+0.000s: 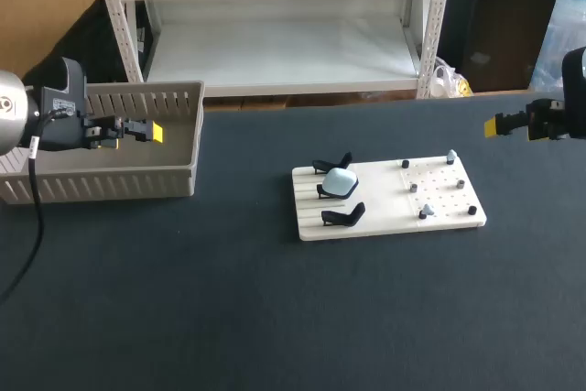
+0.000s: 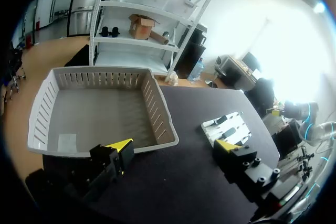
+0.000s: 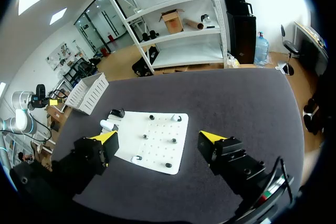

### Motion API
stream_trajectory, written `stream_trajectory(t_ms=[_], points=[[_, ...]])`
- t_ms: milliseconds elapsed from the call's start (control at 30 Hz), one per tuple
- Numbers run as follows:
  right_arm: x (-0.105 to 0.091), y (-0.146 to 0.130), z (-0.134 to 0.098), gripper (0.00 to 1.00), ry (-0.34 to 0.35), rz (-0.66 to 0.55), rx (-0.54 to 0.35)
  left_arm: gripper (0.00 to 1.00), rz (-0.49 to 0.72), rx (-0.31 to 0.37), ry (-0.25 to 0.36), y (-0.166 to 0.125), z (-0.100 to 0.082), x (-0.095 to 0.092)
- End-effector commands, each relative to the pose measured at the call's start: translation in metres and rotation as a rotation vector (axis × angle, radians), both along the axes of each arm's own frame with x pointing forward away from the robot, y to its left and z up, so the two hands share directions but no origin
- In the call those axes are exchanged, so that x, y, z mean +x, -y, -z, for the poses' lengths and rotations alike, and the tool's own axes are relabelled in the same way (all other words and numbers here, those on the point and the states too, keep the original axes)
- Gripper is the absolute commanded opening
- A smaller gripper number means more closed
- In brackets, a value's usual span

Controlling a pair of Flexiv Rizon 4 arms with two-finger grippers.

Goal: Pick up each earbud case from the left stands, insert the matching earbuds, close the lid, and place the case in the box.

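Yellow-tipped fingers (image 2: 119, 150) of the left gripper (image 2: 174, 148) stand wide apart and empty over the grey box (image 2: 155, 111). The right gripper (image 3: 158, 137) is spread as wide, holding nothing, off to the right of the white board (image 1: 385, 219). One pale-blue earbud case (image 1: 341, 182) rests on the middle black stand (image 1: 328, 192), between the arms and, I judge, about equally far from each. That stand runs across the board toward the pegged earbuds (image 1: 426, 212). The case looks rounded, and I cannot tell its long axis.
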State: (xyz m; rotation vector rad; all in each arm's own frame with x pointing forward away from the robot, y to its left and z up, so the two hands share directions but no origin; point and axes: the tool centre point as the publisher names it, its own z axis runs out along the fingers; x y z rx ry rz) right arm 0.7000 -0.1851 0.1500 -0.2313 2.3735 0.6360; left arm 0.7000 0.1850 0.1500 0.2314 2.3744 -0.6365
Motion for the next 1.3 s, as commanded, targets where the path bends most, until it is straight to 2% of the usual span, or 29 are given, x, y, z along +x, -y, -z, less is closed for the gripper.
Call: stream_trajectory(t_ms=[33, 167, 300, 633, 767, 1000, 1167, 1300], points=[[0.000, 0.000, 0.000, 1.00, 0.000, 0.000, 0.000, 1.00, 0.000, 0.000, 0.000, 0.000, 0.000, 0.000], [0.000, 0.000, 0.000, 1.00, 0.000, 0.000, 0.000, 1.00, 0.038, -0.001, 0.028, 0.003, -0.004, 0.002], [0.000, 0.000, 0.000, 1.00, 0.000, 0.000, 0.000, 1.00, 0.106, -0.005, 0.083, 0.009, -0.013, 0.008], [0.000, 0.000, 0.000, 1.00, 0.000, 0.000, 0.000, 1.00, 0.464, 0.043, 0.289, 0.041, -0.035, 0.020], [0.000, 0.000, 0.000, 1.00, 0.000, 0.000, 0.000, 1.00, 0.614, 0.066, 0.337, 0.058, -0.037, 0.023], [0.000, 0.000, 0.000, 1.00, 0.000, 0.000, 0.000, 1.00, 0.834, 0.110, 0.403, 0.088, -0.025, 0.022], [0.000, 0.000, 0.000, 1.00, 0.000, 0.000, 0.000, 1.00, 0.940, 0.078, 0.401, 0.102, -0.010, 0.019], [0.000, 0.000, 0.000, 1.00, 0.000, 0.000, 0.000, 1.00, 1.005, 0.084, 0.436, 0.114, 0.001, 0.019]])
